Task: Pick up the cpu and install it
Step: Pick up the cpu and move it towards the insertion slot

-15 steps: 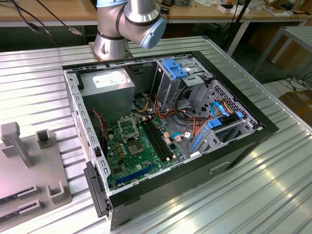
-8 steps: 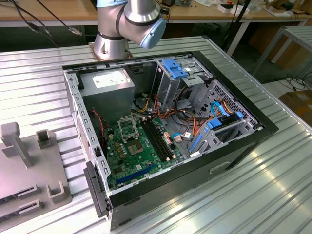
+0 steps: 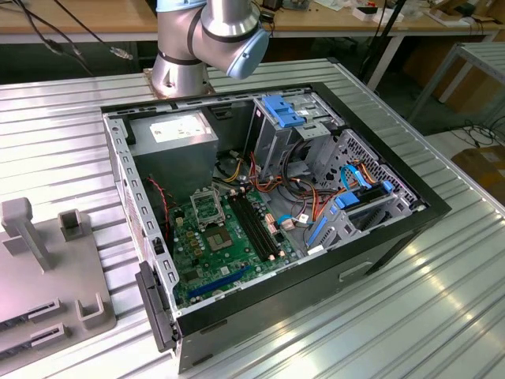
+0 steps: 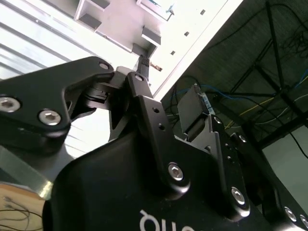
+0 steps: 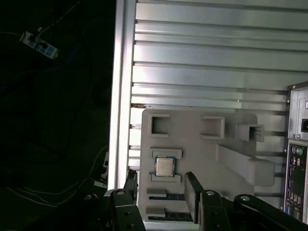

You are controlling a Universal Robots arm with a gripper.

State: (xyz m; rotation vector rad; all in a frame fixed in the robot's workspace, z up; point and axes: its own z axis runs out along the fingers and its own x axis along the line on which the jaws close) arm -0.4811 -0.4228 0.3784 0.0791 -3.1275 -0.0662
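First wrist view: black pincer [image 5: 161, 191] hangs spread apart, small silvery-grey square cpu [image 5: 164, 167] just beyond its tips; I'd centre it squarely.

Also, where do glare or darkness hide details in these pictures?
Exterior view: bright glare streaks on the ribbed table. Second wrist view: the metal table is washed out to white. First wrist view: the area beyond the table's edge is nearly black, the cpu clearly lit.

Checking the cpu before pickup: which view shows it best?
First wrist view: the cpu lies flat in its grey tray, facing the camera. The exterior and second wrist views offer parts of the tray.
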